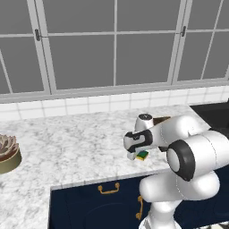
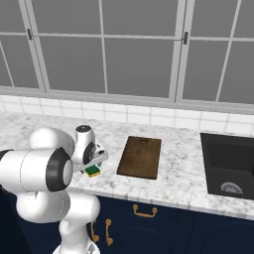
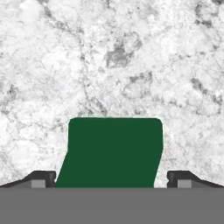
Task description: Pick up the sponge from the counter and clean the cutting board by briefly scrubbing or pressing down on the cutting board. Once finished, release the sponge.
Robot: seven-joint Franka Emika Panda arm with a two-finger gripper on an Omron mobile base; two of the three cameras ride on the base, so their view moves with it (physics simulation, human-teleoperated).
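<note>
The sponge (image 3: 113, 151) shows its dark green top on the marbled counter (image 3: 109, 57), close below the hand. My gripper (image 3: 111, 181) is open, one fingertip on each side of the sponge with a small gap on both sides. From the base, the sponge (image 1: 142, 155) (image 2: 93, 171) sits near the counter's front edge with its yellow layer showing, just under my gripper (image 1: 134, 154) (image 2: 93, 164). The dark brown cutting board (image 2: 140, 156) lies flat to the right of the sponge, apart from it. In the left base view my arm hides the cutting board (image 1: 162, 120) except for a corner.
A black sink (image 2: 230, 163) is set into the counter (image 2: 183, 171) right of the board. A potted succulent (image 1: 6, 152) stands at the far left. Tiled backsplash and windows run behind. Navy cabinets with brass handles (image 2: 145, 213) lie below the front edge.
</note>
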